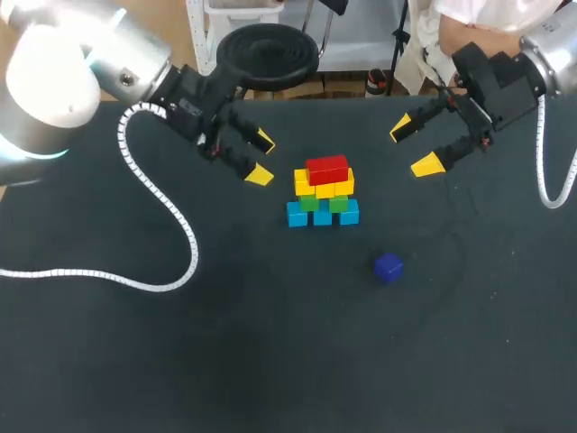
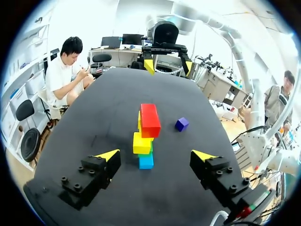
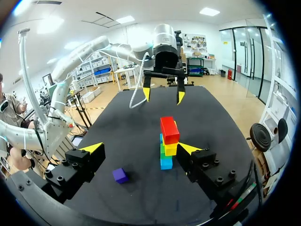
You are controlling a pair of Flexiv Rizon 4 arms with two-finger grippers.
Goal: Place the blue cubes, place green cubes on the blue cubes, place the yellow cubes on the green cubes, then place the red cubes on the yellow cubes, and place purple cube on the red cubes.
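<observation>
Looming closest in the head view, my left arm (image 1: 54, 81) comes in from its corner with the left pincer (image 1: 261, 158) hanging beside the stack, fingers spread apart and holding nothing. The right pincer (image 1: 413, 147) hangs on the stack's other side, likewise spread and empty. Between them on the dark worktop (image 1: 180, 361) stands the tower: blue cubes (image 1: 297, 215) at the base, green cubes (image 1: 309, 203) on them, yellow cubes (image 1: 325, 188) above those, and red cubes (image 1: 326, 169) on top. By my reckoning four of the five layers are done. The purple cube (image 1: 389, 268) lies alone on the worktop, apart from the tower and nearer the right arm's side, touched by neither pincer. What is left is picking it up and setting it on the red layer, probably a job for the right arm.
</observation>
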